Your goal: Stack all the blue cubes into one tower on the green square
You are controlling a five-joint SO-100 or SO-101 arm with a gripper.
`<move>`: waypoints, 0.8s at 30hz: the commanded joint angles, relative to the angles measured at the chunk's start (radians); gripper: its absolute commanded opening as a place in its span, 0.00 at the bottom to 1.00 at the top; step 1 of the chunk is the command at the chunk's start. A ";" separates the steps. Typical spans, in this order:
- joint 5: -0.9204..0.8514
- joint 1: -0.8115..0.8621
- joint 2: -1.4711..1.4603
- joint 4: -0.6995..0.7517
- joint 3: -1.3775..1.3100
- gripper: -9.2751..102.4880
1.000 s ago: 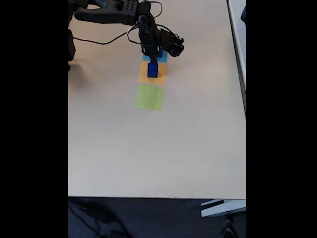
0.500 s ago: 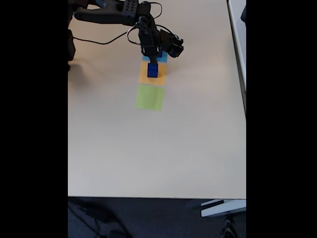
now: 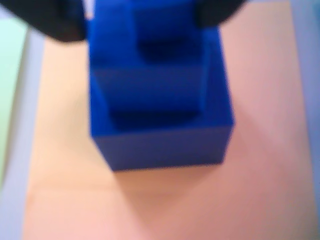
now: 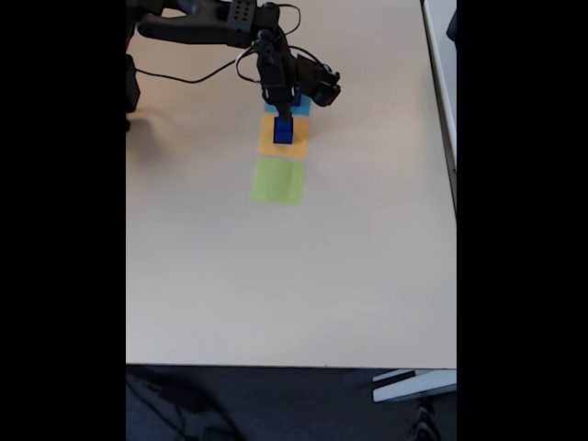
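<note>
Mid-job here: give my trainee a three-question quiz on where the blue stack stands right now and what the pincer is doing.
1. True or false: the tower stands on the green square.
2. Multiple choice: in the fixed view, which flat square lies nearest the bottom edge? A) orange B) green C) light-blue
3. Fill in: in the wrist view, the blue cubes form ___ visible stepped tiers.

Key:
1. False. It stands on the orange square.
2. B.
3. Three. The pincer is at the top tier; whether it grips cannot be told.
</note>
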 commanded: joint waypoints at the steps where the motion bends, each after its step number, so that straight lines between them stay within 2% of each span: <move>1: -0.011 0.005 0.094 -0.011 -0.002 0.18; 10: -0.029 0.011 0.132 -0.008 0.009 0.19; 24: -0.095 0.021 0.275 0.015 0.018 0.28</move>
